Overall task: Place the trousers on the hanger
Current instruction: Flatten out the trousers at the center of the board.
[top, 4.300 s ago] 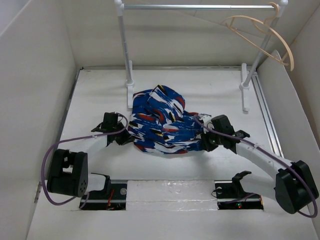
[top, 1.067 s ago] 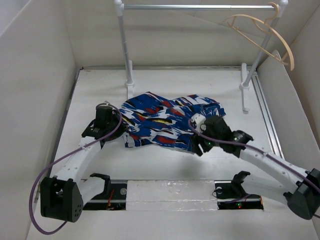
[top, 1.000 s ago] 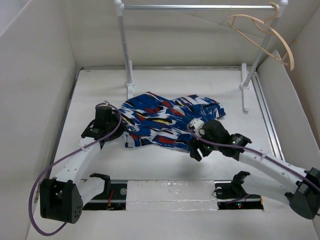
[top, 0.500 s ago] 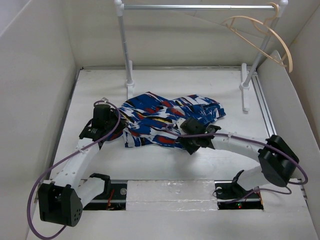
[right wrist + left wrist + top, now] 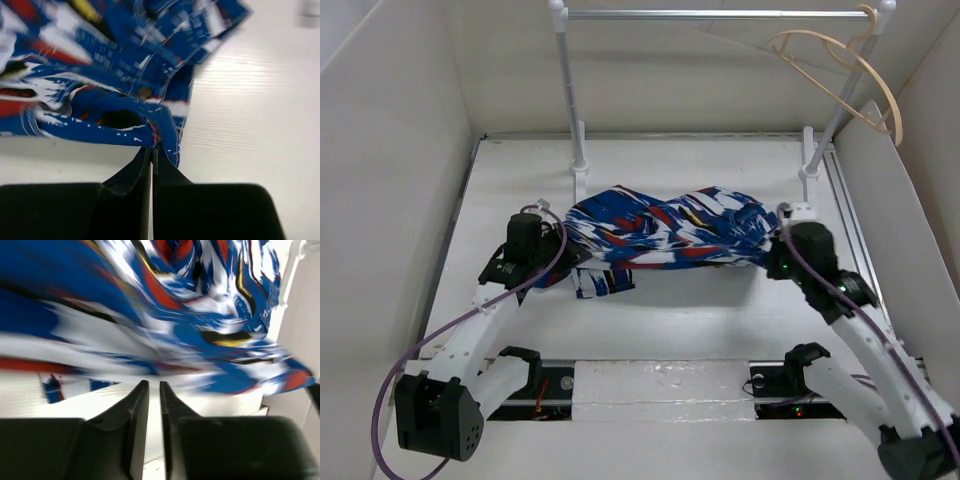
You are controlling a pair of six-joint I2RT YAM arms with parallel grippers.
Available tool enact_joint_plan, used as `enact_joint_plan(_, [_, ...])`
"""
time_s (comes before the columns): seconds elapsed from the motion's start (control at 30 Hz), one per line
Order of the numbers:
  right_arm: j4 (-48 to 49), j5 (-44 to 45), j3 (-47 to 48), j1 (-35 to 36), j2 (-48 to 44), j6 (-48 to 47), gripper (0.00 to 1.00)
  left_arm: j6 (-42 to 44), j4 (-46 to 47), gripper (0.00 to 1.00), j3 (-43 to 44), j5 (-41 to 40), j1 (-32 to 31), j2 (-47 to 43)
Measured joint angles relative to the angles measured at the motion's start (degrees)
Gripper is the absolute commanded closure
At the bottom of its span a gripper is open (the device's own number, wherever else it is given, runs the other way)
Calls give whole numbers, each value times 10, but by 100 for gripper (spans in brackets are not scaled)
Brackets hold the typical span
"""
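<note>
The trousers (image 5: 660, 232) looked soft, light and limp; the right gripper (image 5: 151, 148) pinched their hem at its tips, a fair hold, while the near-closed left gripper (image 5: 150, 386)'s grasp was unclear.

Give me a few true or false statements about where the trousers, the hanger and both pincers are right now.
The hanger hangs on the rail, at its right end. True.
The trousers are draped over the hanger. False: they are spread out down by the table, between the two pincers.
The right pincer is shut on an edge of the trousers. True.
The left pincer is wide open. False: its fingers are nearly together, with only a thin gap.
</note>
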Motion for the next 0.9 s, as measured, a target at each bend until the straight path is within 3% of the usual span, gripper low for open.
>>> enact_joint_plan(0.07, [-25, 2, 19, -64, -57, -1, 100, 5, 5, 59, -10, 32, -2, -16])
enact_joint_plan(0.1, [-40, 13, 28, -97, -71, -4, 100, 9, 6, 35, -13, 46, 1, -23])
enact_joint_plan(0.2, [-78, 37, 40, -171, -77, -9, 100, 31, -8, 14, -13, 70, 4, -35])
enact_joint_plan(0.3, [-112, 42, 40, -218, -78, -12, 98, 57, -62, 15, 8, 42, 4, -49])
enact_joint_plan(0.37, [-121, 42, 40, -244, -83, -17, 72, 63, -99, 16, 35, -7, 4, -60])
enact_joint_plan(0.43, [-125, 51, 49, -255, -86, -26, 26, 55, -118, 17, 48, -58, 4, -74])
enact_joint_plan(0.47, [-122, 50, 58, -256, -80, -43, 23, 44, -132, 15, 50, -86, 5, -82])
enact_joint_plan(0.6, [-118, 10, 140, -240, -24, -113, 23, -19, -203, 14, 50, -163, 21, -92])
enact_joint_plan(0.73, [-94, -69, 173, -202, 25, -171, 35, -79, -234, 16, 27, -176, 30, -95])
enact_joint_plan(0.77, [-90, -95, 172, -198, 27, -186, 45, -91, -236, 17, 12, -173, 30, -96])
enact_joint_plan(0.8, [-90, -101, 163, -175, 33, -190, 45, -102, -241, 18, -2, -170, 30, -96])
enact_joint_plan(0.83, [-84, -117, 154, -154, 34, -197, 55, -115, -245, 19, -15, -167, 30, -95])
enact_joint_plan(0.9, [-69, -148, 131, -116, 36, -207, 55, -135, -246, 24, -33, -162, 30, -90])
